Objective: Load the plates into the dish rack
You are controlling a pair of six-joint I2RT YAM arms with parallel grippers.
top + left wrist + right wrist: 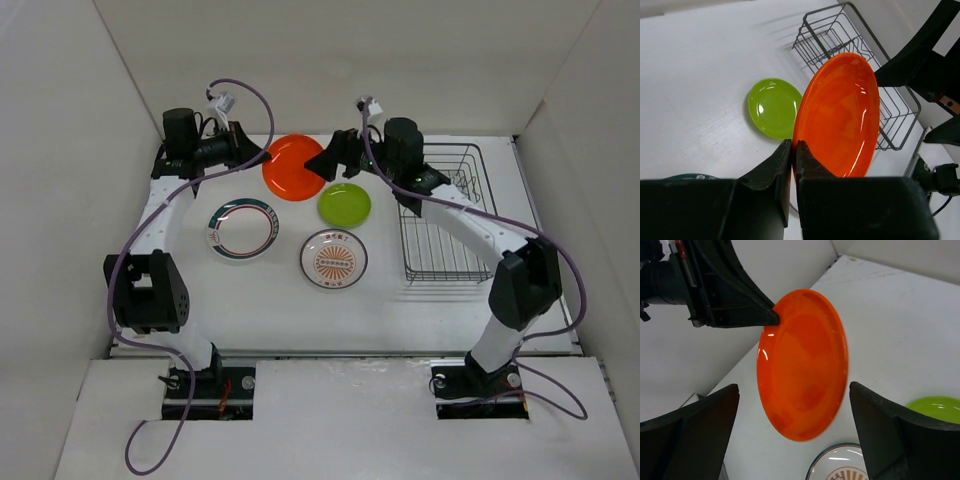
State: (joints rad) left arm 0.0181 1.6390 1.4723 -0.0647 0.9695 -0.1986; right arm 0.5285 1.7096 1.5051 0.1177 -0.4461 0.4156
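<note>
My left gripper [793,145] is shut on the rim of the orange plate [840,115] and holds it on edge above the table's back middle [293,166]. My right gripper [794,386] stands open facing the plate's other side [802,370], one finger to each side of it and neither touching. The lime green plate [344,205], the sunburst plate [333,258] and the white plate with the green-and-red rim [241,228] lie flat on the table. To the right sits the black wire dish rack [447,279], with no plate in it.
White walls close in the table at the back and on both sides. The right arm's forearm [465,215] crosses over the rack's left part. Cables loop beside both arm bases at the near edge.
</note>
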